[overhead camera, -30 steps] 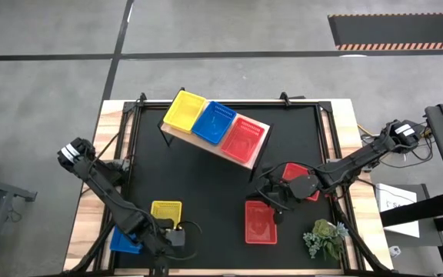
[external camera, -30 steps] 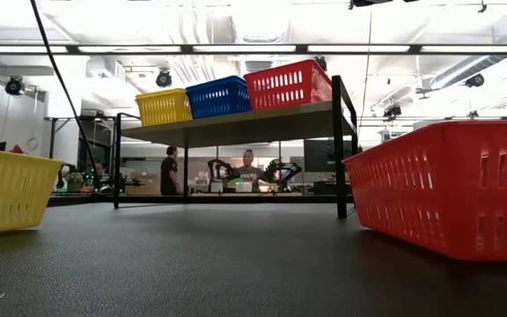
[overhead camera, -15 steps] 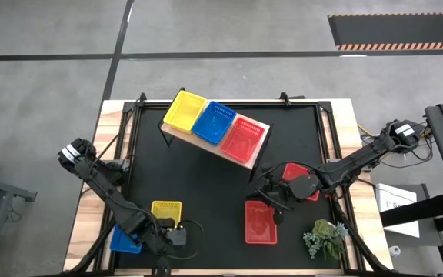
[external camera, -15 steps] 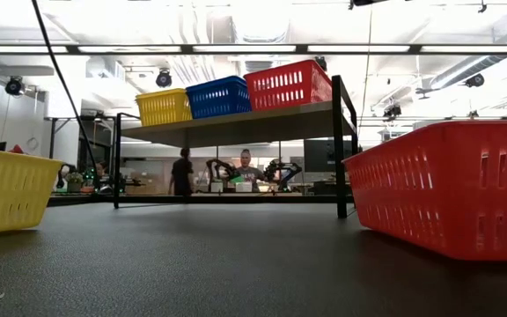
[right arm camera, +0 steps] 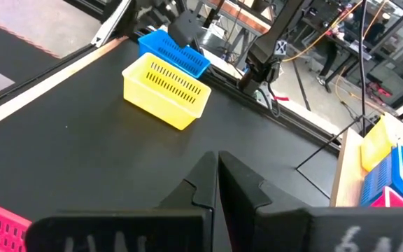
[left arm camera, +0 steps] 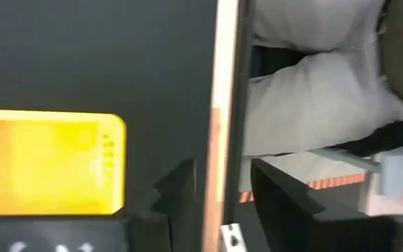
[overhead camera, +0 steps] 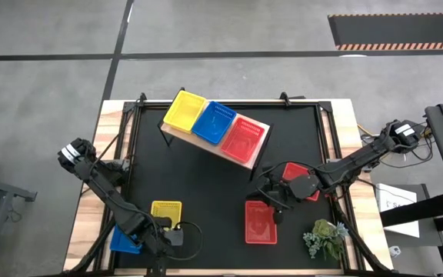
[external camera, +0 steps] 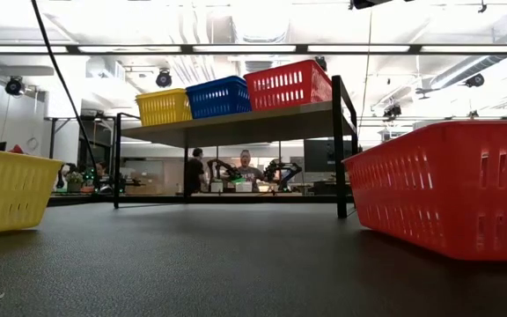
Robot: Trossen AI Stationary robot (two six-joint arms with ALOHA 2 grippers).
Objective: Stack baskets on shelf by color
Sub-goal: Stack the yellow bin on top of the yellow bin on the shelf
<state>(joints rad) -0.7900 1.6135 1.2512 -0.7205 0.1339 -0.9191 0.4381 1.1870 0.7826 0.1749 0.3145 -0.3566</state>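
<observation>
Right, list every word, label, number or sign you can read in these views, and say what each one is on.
"X": white mark on a dark block of the left arm, seen in the right wrist view.
White marks on the right pincer housing: cut off, unreadable.
White marks on the left pincer housing: blurred, unreadable.
Baskets, shelf: no text visible.

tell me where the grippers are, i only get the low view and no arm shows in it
observer: The left gripper is by the table edge nearest your camera, right beside the yellow basket, open and empty.
operator: and the right one
observer: The right gripper is shut, holding nothing, close to the far end of the red basket on your right.
operator: any baskets i'm missing
observer: A blue basket sits at the near left corner, and a second red basket lies partly under the right arm.
</observation>
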